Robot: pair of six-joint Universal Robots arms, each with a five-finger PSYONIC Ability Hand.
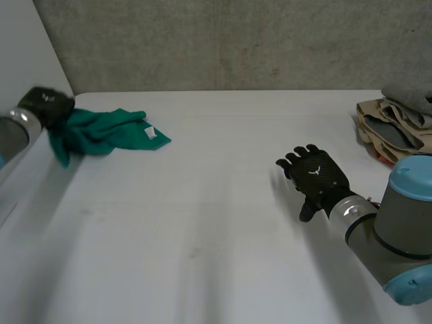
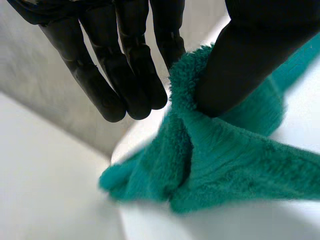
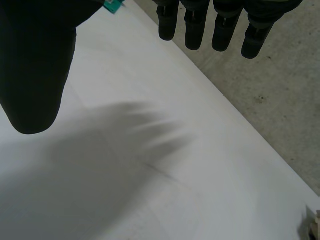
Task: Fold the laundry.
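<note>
Left wrist view gives you the grip: your left hand has a bunched fold of the green towel pinched between thumb and fingers. The towel lies crumpled at the left edge of the table, towards the far left corner, with a white label at its end nearer the middle. Judge it light, soft and limp. It will likely sag and bunch from a single pinch, so take it by two corners or along one edge and spread it flat first. Your right hand hovers over the right half of the table, fingers straight, holding nothing. A pile of beige and grey laundry sits at the far right corner, well apart from the towel and out of its way.
</note>
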